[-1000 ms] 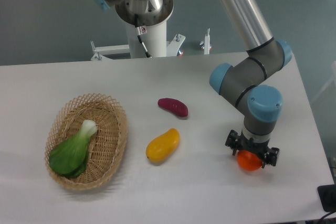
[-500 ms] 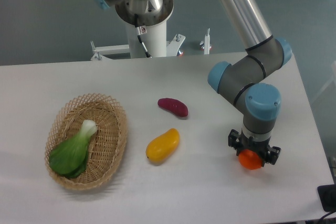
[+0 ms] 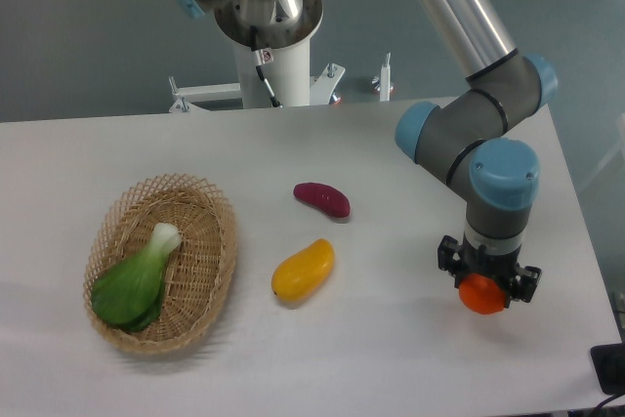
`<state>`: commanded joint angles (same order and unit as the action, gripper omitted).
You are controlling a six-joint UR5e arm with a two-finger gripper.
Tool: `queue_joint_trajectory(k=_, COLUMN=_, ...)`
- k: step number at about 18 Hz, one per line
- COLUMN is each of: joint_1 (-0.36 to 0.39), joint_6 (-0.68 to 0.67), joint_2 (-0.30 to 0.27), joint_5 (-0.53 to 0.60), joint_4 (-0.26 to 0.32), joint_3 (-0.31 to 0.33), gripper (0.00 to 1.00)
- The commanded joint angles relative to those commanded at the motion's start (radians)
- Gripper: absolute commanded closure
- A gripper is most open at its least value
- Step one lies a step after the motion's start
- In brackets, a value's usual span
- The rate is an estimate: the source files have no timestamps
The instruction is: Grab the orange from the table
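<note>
Fruit and basket lay spread over the table (image 3: 293, 358), a broad white top seen from the single fixed camera. At the right side, the gripper (image 3: 485, 290) pointed straight down from the arm's blue-capped wrist, and its black fingers (image 3: 451, 257) sat against either side of the orange (image 3: 482, 295), closed onto the fruit. Only the lower part of the orange showed beneath the gripper body; it hung clear above the tabletop.

Well to the left of the gripper, near the middle of the table, lay an elongated yellow fruit (image 3: 303, 271), tilted with its higher end toward the right. Just behind it, and apart from it, lay a small dark purple-red vegetable (image 3: 322, 199). Farther left stood an oval wicker basket (image 3: 216, 242), and inside it rested a bok choy (image 3: 135, 280), its pale stem end pointing up toward the basket's far rim and its green leaves toward the near rim.
</note>
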<state>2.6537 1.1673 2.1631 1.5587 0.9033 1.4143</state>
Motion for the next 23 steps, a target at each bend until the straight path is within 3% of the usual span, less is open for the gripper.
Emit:
queue_joint_trajectory(k=4, joint_1=0.028, joint_6=0.041, joint_2=-0.022, joint_5=-0.016, joint_4=0.026, joint_3=-0.015, gripper=0.28)
queue_joint_trajectory(k=9, joint_1=0.037, joint_6=0.045, joint_2=-0.022, joint_5=-0.014, joint_4=0.141, joint_3=-0.08, gripper=0.28)
queue_joint_trajectory(k=23, joint_1=0.028, joint_6=0.051, joint_2=-0.012, joint_5=0.047, joint_4=0.155, joint_3=-0.107, gripper=0.25)
